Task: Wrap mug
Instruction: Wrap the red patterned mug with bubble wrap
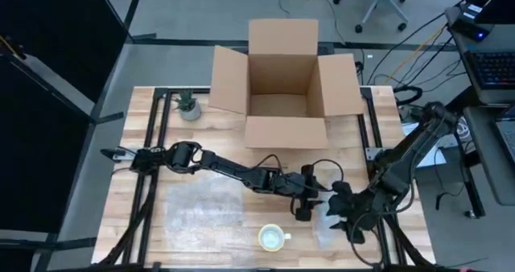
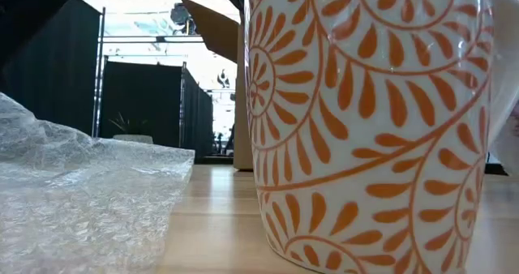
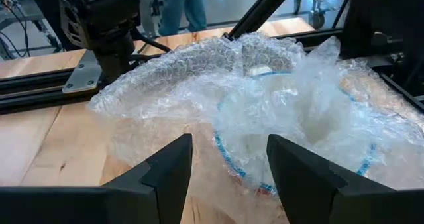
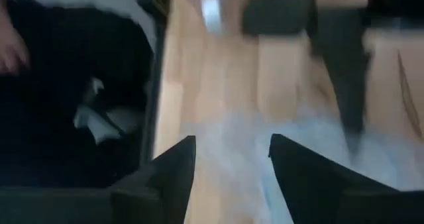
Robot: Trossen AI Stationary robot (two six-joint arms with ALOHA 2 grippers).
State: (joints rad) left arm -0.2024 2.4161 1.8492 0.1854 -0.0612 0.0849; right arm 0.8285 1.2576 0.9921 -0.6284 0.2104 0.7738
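High view is showing the mug [image 1: 273, 238] standing upright near the front edge, mouth up, axis vertical, unwrapped. Left gripper [image 1: 308, 198] and right gripper [image 1: 342, 216], both spread and holding nothing, are working a bundle [image 3: 265, 98] beside it. Next probably: continuing to work the bundle.

My left gripper [image 3: 228, 168] has its fingers spread apart. My right gripper [image 4: 232, 164] is likewise spread, its arm bent low.

two dark jointed arms; black cables; left tool [image 3: 225, 168] has matte black fingers
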